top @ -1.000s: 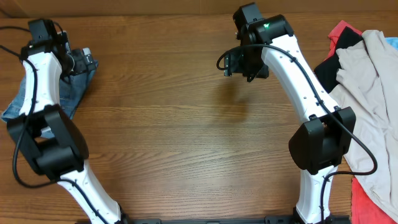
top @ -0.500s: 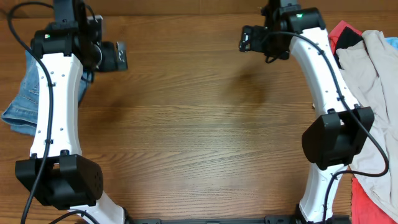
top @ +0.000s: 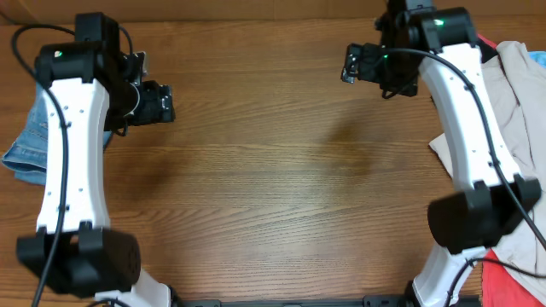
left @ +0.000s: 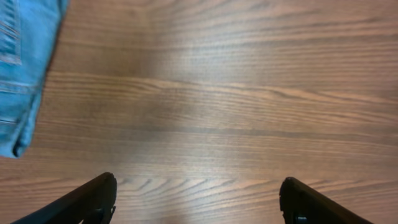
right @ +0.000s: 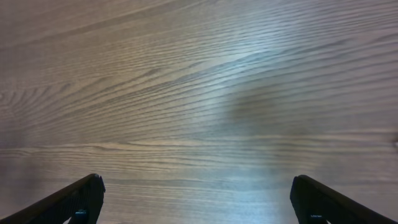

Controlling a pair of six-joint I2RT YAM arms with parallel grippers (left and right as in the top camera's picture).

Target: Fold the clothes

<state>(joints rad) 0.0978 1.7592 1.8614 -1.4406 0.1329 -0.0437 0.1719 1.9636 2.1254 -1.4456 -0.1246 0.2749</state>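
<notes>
Since a second ago the left gripper [top: 166, 104] has come away from the jeans [top: 21, 149], where it was above the cloth, and now hangs over bare wood to their right, with its arm drawn up tall along the left side of the table [top: 273, 188]. The right gripper [top: 348, 64] has also shifted, moving back and to the right toward the far edge, and its arm now stands closer to the heap of clothes on that side. The jeans lie bunched at the far left edge of the table, partly hidden behind the left arm in the overhead view, and they look more gathered toward the edge than before. In the left wrist view a folded edge of the blue denim, with its stitched seam, shows only in the upper left corner, well clear of the fingers. That view also shows the two fingers of the left gripper standing wide apart with nothing but wood grain between them. The right wrist view shows the same for the right gripper: fingers spread wide, bare table between them, no cloth in reach. A beige garment [top: 512, 102] lies heaped at the right edge of the table, partly under the right arm. A red cloth [top: 503, 277] peeks out below it near the front corner. Neither gripper touches any cloth.
</notes>
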